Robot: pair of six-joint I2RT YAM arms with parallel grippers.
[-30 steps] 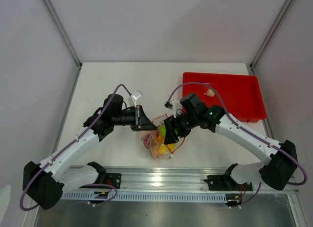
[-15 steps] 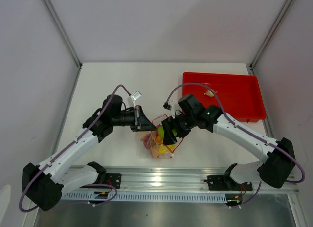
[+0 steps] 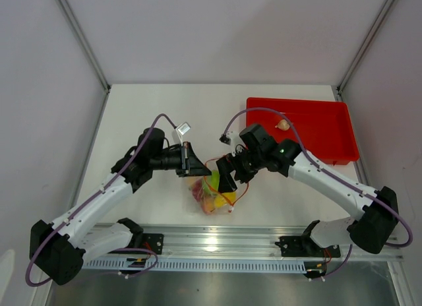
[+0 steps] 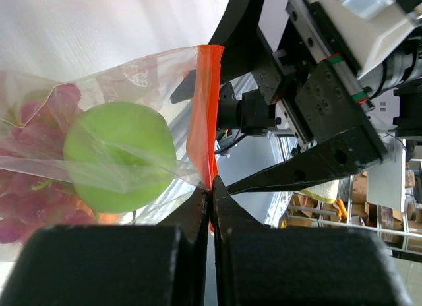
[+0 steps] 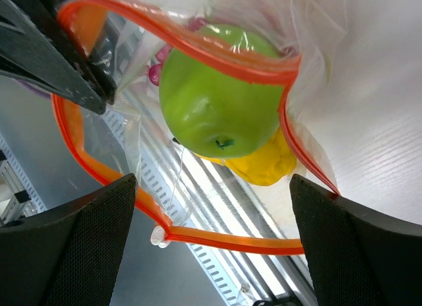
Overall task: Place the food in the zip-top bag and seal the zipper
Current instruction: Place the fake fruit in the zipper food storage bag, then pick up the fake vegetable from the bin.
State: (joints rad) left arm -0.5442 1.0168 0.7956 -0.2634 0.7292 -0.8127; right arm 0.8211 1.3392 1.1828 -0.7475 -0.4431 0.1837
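The clear zip-top bag (image 3: 211, 192) hangs between my two grippers above the table's near middle. It holds a green apple (image 5: 221, 101), a yellow fruit (image 5: 267, 164) and purple grapes (image 4: 26, 207). The apple also shows in the left wrist view (image 4: 119, 154). My left gripper (image 4: 211, 190) is shut on the orange-red zipper (image 4: 208, 115) at one end of the mouth. My right gripper (image 5: 211, 237) is wide open. The zipper (image 5: 217, 62) forms an open loop, and its lower run with a white slider tab (image 5: 158, 235) passes between the right fingers.
A red tray (image 3: 323, 144) stands at the back right with one small pale item (image 3: 282, 124) in it. The left gripper's black finger (image 5: 53, 55) shows at the upper left of the right wrist view. The metal rail (image 3: 217, 243) runs along the near edge.
My right gripper has shifted slightly left, closer to the bag's mouth. The left gripper still holds the zipper in the same place.
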